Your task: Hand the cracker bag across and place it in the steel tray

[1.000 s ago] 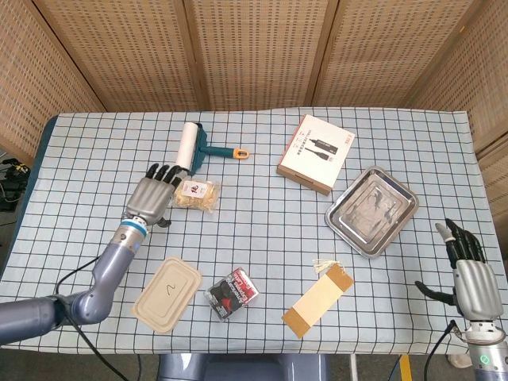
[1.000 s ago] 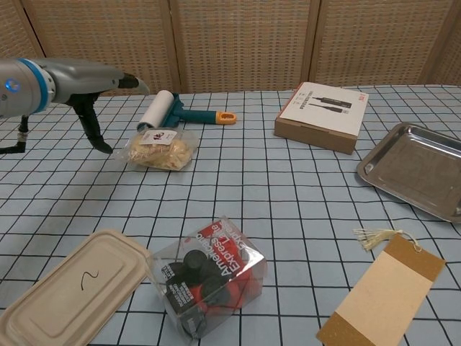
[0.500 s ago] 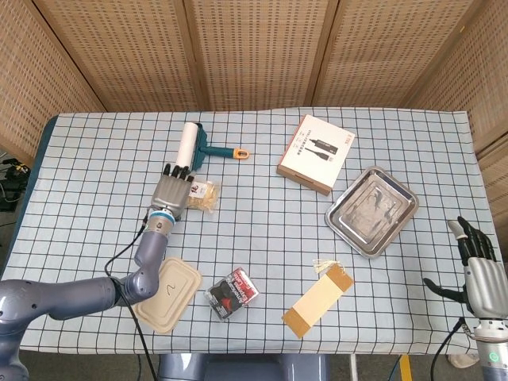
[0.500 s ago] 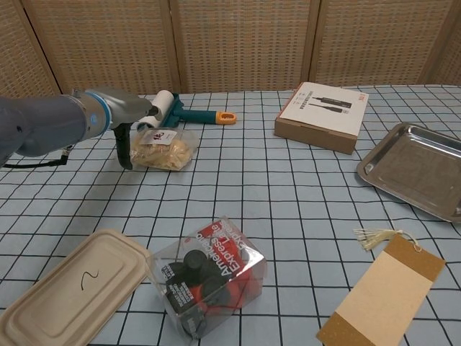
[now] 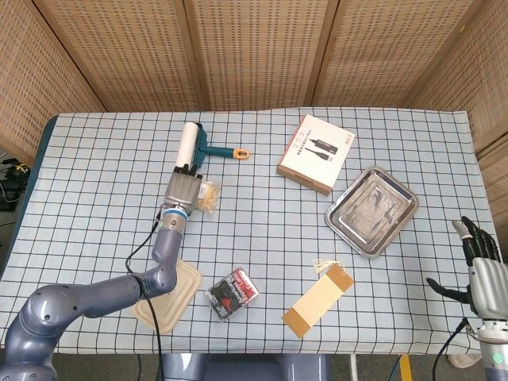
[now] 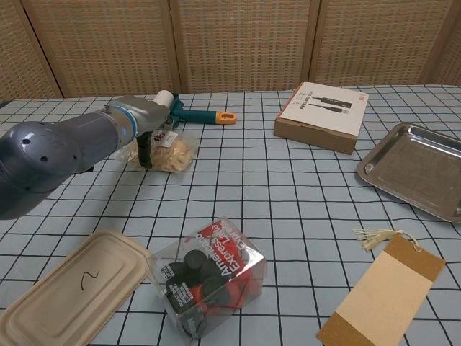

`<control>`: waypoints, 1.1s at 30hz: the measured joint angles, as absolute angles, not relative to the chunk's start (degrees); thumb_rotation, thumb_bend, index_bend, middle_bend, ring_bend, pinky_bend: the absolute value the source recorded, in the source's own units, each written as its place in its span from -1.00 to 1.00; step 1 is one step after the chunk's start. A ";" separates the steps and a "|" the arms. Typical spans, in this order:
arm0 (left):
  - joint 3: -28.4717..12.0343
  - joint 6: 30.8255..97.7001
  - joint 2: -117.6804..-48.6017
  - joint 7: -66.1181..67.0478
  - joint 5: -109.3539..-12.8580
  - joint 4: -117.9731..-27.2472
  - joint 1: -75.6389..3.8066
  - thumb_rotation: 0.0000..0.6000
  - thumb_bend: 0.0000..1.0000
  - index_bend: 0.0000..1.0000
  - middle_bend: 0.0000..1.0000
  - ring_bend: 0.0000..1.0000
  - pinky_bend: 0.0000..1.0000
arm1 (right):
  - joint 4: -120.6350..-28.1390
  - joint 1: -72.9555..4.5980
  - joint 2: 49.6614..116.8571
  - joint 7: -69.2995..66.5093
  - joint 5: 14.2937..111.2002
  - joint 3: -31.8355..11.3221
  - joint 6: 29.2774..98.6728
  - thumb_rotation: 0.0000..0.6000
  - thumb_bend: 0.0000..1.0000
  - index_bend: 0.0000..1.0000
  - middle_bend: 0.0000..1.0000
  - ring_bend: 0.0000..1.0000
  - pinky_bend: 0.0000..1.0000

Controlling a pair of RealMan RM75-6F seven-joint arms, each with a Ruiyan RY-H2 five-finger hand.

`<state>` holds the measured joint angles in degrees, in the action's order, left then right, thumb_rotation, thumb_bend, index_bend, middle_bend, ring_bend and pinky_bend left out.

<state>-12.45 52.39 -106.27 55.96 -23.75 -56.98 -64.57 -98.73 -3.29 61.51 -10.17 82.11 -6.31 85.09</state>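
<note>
The cracker bag (image 5: 208,197) is a clear pouch of pale crackers with a white label, lying on the checked cloth left of centre; the chest view has the cracker bag (image 6: 173,150) too. My left hand (image 5: 182,190) lies over its left end. In the chest view the left hand (image 6: 147,141) has dark fingers (image 6: 144,156) pointing down against the bag, and a real grip is not clear. The steel tray (image 5: 373,208) sits bare at the right, steel tray (image 6: 414,169) in the chest view. My right hand (image 5: 479,271) hovers at the front right edge with fingers apart, holding nothing.
A lint roller (image 5: 191,144) lies just behind the bag. A brown box (image 5: 316,152) sits behind the tray. Near the front are a tan lid (image 5: 167,292), a clear box with red and black contents (image 5: 231,294) and a kraft tag (image 5: 319,300).
My left hand has moved right and come down onto the bag's left end, its fingers now tucked down. The bag has stayed put. My right hand has barely moved.
</note>
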 measured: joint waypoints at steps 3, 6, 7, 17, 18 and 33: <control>-12.23 52.73 -107.37 53.46 -27.17 -55.73 -63.92 1.00 -0.27 0.24 -0.27 -0.31 -0.20 | -98.84 -3.17 61.50 -10.20 82.53 -6.13 85.25 1.00 -0.78 -1.00 -1.00 -1.00 -1.00; -12.51 53.51 -107.39 51.04 -29.99 -55.97 -63.23 1.00 -0.27 0.27 -0.24 -0.28 -0.17 | -99.03 -3.05 61.48 -10.16 82.79 -6.02 85.45 1.00 -0.78 -1.00 -1.00 -1.00 -1.00; -12.69 53.76 -107.18 50.27 -30.86 -56.45 -63.06 1.00 -0.27 0.27 -0.24 -0.28 -0.17 | -99.08 -3.03 61.46 -10.17 82.81 -6.01 85.46 1.00 -0.78 -1.00 -1.00 -1.00 -1.00; -16.75 56.07 -105.03 42.44 -39.34 -65.27 -63.23 1.00 -0.27 0.19 -0.29 -0.29 -0.18 | -98.87 -3.10 61.57 -10.42 82.47 -6.24 85.29 1.00 -0.78 -1.00 -1.00 -1.00 -1.00; -17.09 56.45 -105.42 41.95 -40.53 -65.79 -63.57 1.00 -0.27 0.17 -0.31 -0.29 -0.18 | -98.80 -3.10 61.59 -10.50 82.43 -6.28 85.30 1.00 -0.78 -1.00 -1.00 -1.00 -1.00; -19.01 58.58 -110.44 47.46 -41.17 -70.37 -67.89 1.00 -1.00 -1.00 -1.00 -1.00 -1.00 | -98.36 -2.93 61.56 -11.14 82.03 -6.26 84.99 1.00 -0.78 -1.00 -1.00 -1.00 -1.00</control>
